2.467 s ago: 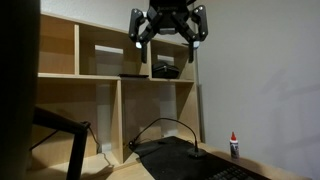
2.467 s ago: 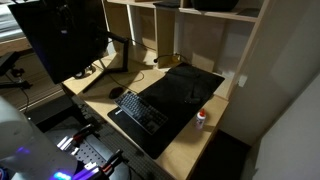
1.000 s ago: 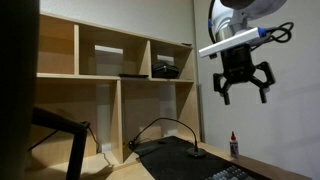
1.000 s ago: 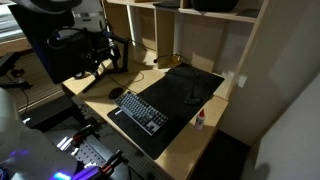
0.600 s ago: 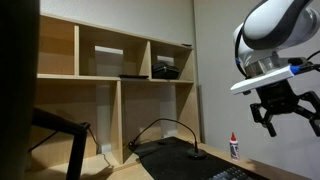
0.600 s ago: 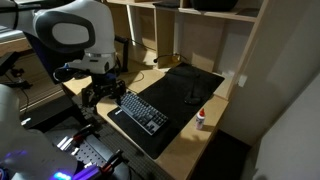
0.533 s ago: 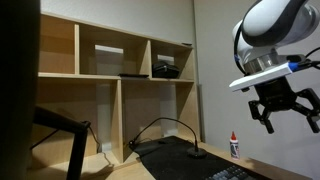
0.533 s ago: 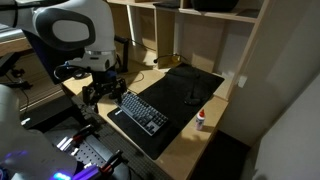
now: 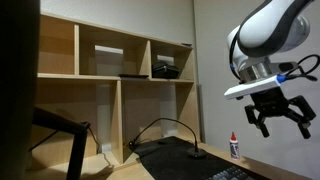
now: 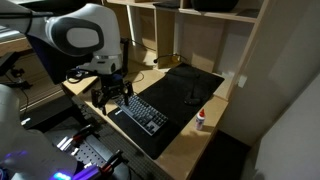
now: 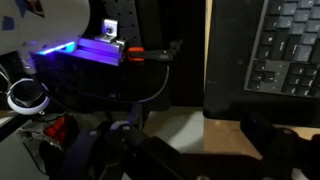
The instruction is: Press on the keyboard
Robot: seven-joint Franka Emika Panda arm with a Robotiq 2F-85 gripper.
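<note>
The black keyboard lies on the dark mat near the desk's front edge. Only its edge shows low down in an exterior view, and its keys fill the top right of the wrist view. My gripper hangs above the desk just beyond the keyboard's end, apart from it. In an exterior view its fingers are spread open and hold nothing. In the wrist view the gripper shows as dark blurred fingers over bare pale wood.
A small white bottle with a red cap stands by the mat's edge and also shows in an exterior view. Wooden shelves rise behind the desk. A monitor on an arm stands beside the robot. Lit electronics sit below the desk edge.
The arm swung from up by the shelves down to the desk's front corner. In the last half second it shifted a little closer to the keyboard's end, still open.
</note>
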